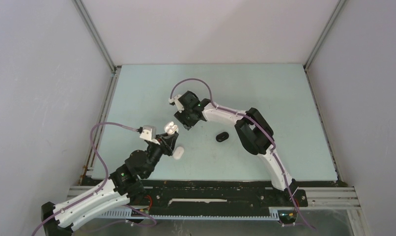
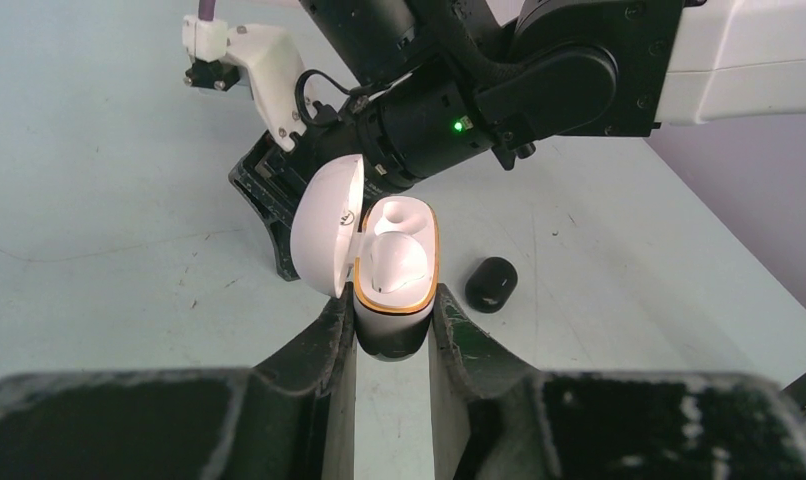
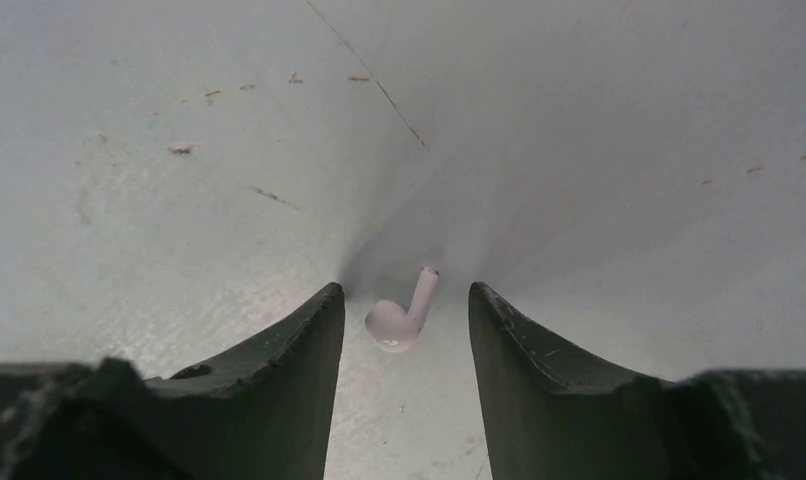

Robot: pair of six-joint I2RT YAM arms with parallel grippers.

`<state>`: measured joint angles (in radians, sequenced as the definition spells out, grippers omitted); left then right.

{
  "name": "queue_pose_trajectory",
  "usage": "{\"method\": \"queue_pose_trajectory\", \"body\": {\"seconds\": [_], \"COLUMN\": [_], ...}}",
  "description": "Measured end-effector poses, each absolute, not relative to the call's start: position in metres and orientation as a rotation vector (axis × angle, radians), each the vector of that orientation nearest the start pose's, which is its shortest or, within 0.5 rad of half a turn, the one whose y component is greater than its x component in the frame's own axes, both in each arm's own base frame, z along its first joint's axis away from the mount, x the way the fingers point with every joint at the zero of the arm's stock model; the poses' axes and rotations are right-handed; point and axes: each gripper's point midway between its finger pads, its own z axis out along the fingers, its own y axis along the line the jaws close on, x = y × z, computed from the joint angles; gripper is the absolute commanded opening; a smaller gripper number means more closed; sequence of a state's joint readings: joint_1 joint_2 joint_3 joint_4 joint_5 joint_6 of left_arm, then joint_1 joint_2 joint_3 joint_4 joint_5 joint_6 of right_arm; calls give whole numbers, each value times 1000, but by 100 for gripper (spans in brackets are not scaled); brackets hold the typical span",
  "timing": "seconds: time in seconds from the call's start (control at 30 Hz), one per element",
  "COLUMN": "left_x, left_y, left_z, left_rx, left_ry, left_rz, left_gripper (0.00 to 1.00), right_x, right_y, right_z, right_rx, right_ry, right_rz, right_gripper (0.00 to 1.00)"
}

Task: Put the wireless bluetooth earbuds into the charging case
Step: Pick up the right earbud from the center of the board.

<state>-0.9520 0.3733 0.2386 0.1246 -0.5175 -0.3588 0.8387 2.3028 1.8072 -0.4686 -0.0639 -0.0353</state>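
left hand [image 2: 393, 312] pinches open charging case [image 2: 394, 342], one bud [image 2: 394, 262] seated; your right hand [image 3: 406, 300] spread astride second earbud [image 3: 403, 318], ungrasped.

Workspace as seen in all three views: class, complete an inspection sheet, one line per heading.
Surface: pale table, scuffed, specks.
Job's things: white earbud lying on table; white charging case open, one bud apparently seated.
Clutter: black oval item, white oval item, both on table.
Tools: left tool shut on case; right tool open, straddling earbud.
Cables: purple cable looped at each wrist.
Surroundings: plain white walls.
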Motion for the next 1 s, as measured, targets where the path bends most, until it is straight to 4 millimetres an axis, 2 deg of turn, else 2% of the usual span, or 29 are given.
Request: {"method": "queue_pose_trajectory", "body": {"seconds": [0.23, 0.43, 0.73, 0.87, 1.0], "left_x": [210, 211, 210, 210, 211], "left_y": [-168, -169, -169, -170, -170], "left_z": [195, 195, 197, 197, 194], "left_rx": [65, 66, 66, 67, 73], "left_ry": [1611, 1611, 1605, 1606, 1614], "left_rz": [-615, -617, -625, -625, -618], "left_gripper": [0, 0, 0, 0, 0], "right_x": [357, 353, 346, 338, 318], "right_y": [413, 410, 403, 392, 368], "right_z": [14, 14, 15, 15, 18], "right_rx": [-1126, -1138, -1172, -1188, -1212], "right_ry": [2333, 2318, 2309, 2334, 2400], "right_rz": [359, 367, 375, 375, 398], "right_gripper": [45, 25, 11, 10, 11]}}
